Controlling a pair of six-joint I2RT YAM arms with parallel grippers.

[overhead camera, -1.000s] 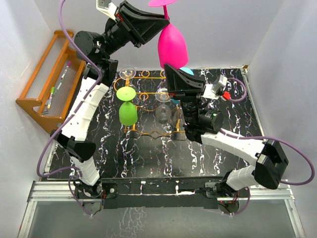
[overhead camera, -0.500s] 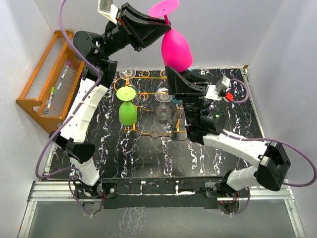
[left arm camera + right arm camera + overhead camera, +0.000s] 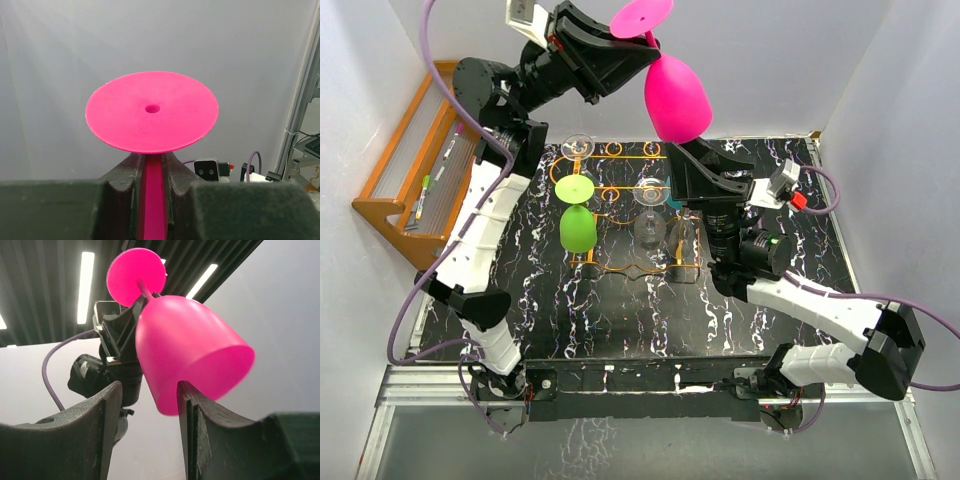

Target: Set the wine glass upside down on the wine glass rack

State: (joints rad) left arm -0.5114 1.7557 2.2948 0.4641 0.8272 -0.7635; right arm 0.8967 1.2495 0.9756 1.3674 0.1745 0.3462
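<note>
left claw (image 3: 151,169) gripping pink glass (image 3: 677,97), right claw (image 3: 146,407) parted

Inverted pink wine glass (image 3: 676,95) hangs tilted above orange wire rack (image 3: 625,269).

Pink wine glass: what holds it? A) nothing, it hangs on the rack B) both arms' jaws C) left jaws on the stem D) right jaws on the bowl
C: the left wrist view shows the left jaws shut on the stem of the pink wine glass, under its foot; the right jaws stand open below the bowl.
</note>
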